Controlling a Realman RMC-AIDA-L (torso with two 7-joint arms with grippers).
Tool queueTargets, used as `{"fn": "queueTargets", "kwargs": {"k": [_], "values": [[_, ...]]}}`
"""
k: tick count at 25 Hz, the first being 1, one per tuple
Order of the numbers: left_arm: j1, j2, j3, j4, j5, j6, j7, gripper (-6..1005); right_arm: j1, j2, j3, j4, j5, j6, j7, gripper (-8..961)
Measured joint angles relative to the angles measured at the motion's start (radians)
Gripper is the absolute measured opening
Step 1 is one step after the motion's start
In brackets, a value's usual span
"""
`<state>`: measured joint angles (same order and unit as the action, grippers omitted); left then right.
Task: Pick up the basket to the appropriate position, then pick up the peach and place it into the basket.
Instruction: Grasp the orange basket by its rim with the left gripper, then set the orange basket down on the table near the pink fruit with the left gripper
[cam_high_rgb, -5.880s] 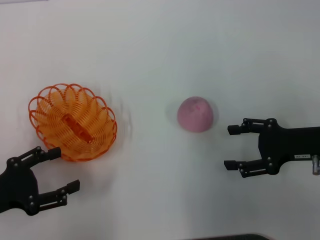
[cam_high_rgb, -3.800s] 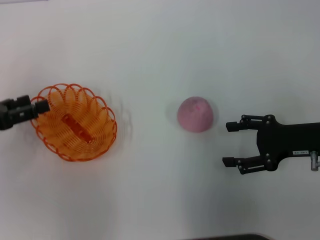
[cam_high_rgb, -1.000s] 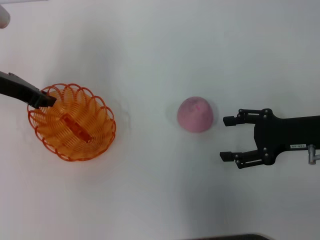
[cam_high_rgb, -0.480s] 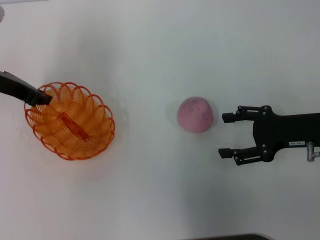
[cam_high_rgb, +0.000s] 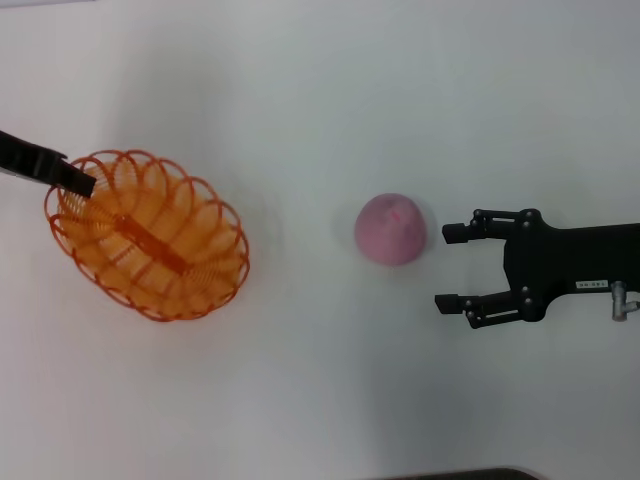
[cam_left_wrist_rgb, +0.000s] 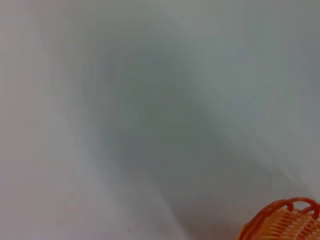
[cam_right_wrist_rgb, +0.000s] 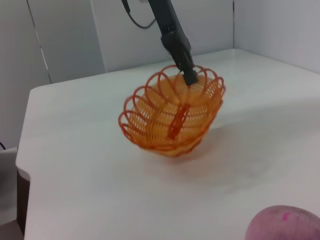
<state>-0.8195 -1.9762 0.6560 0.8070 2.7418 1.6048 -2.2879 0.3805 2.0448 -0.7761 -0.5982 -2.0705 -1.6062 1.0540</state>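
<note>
1. White bench (cam_high_rgb: 320, 100) under everything, pale wall panels behind it.
2. Left pincer (cam_high_rgb: 82, 183) pinches the basket (cam_high_rgb: 146, 235) by its far-left rim; basket hangs tilted, clear of the bench in the right wrist view.
3. Right pincer (cam_high_rgb: 450, 268) sits spread just beside the peach (cam_high_rgb: 391, 228), not touching.
4. Watch that rim grip: thin wire, one edge only, so the basket could swing or slip.
5. Left arm is partly cut off in the head view; the left wrist view catches only a corner of the basket.
</note>
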Motion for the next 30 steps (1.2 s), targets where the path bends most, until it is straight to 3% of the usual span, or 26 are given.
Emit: {"fn": "queueTargets", "kwargs": {"k": [5,12,17,22,30], "values": [[0.000,0.011,-0.074,-0.008,-0.010,0.044,-0.035,77,0.000,0.000,0.000,0.000,-0.005,-0.001,0.004,896],[0.029,0.003,-0.139,-0.038,-0.058,0.062,-0.074,76,0.000,0.000,0.000,0.000,-0.006,-0.002,0.004,896],[0.087,-0.029,-0.162,-0.030,-0.130,0.065,-0.115,76,-0.001,-0.001,0.000,0.000,-0.006,-0.002,0.004,896],[0.164,-0.084,-0.175,0.018,-0.203,0.043,-0.143,76,-0.003,-0.002,0.000,0.000,-0.006,-0.001,0.004,896],[0.213,-0.143,-0.179,0.041,-0.220,0.017,-0.143,76,-0.001,-0.001,-0.001,0.000,-0.006,0.001,0.004,896]]}}
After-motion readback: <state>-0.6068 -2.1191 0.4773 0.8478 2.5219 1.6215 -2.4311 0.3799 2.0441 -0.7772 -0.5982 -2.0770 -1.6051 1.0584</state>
